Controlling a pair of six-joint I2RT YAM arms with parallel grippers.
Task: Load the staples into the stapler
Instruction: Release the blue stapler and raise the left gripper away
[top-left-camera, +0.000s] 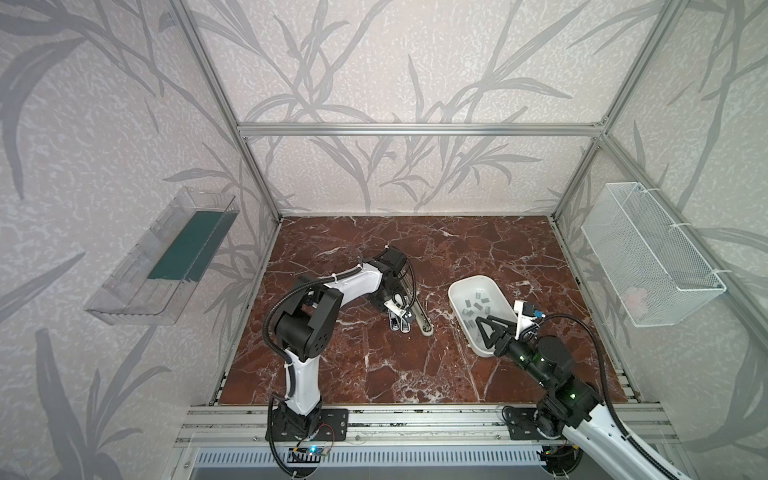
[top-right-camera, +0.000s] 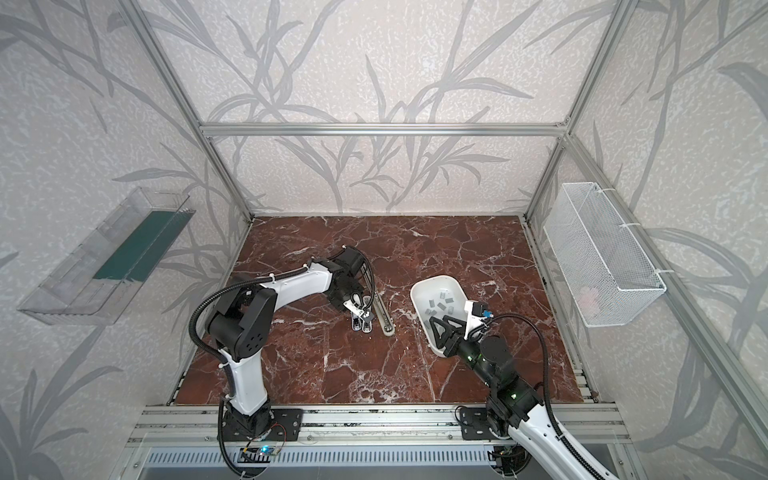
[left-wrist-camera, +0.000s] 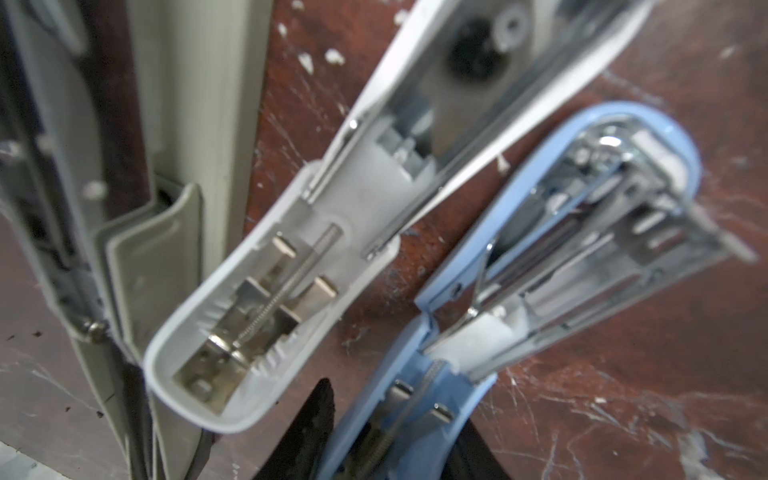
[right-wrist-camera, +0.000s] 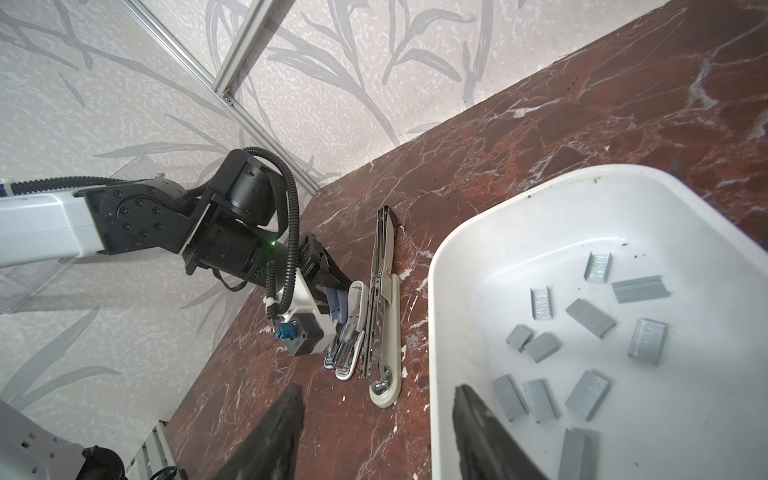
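Three staplers lie folded open side by side on the red marble table: a small blue stapler (left-wrist-camera: 436, 415), a small white stapler (left-wrist-camera: 257, 332) and a long beige stapler (left-wrist-camera: 199, 124). My left gripper (left-wrist-camera: 399, 411) reaches down over the blue stapler (right-wrist-camera: 334, 303), and its black fingers (left-wrist-camera: 307, 428) press against both sides of the lid. Several grey staples (right-wrist-camera: 590, 318) lie loose in a white tray (right-wrist-camera: 457, 257). My right gripper (right-wrist-camera: 377, 390) hangs open above the tray's near rim, one finger over the table and one over the tray, holding nothing.
The long beige stapler (top-left-camera: 420, 318) lies between the small staplers and the tray (top-left-camera: 457, 286). A clear plastic bin (top-left-camera: 162, 257) hangs on the left wall. On the right wall hangs a white wire basket (top-left-camera: 648, 257). Aluminium frame posts edge the table.
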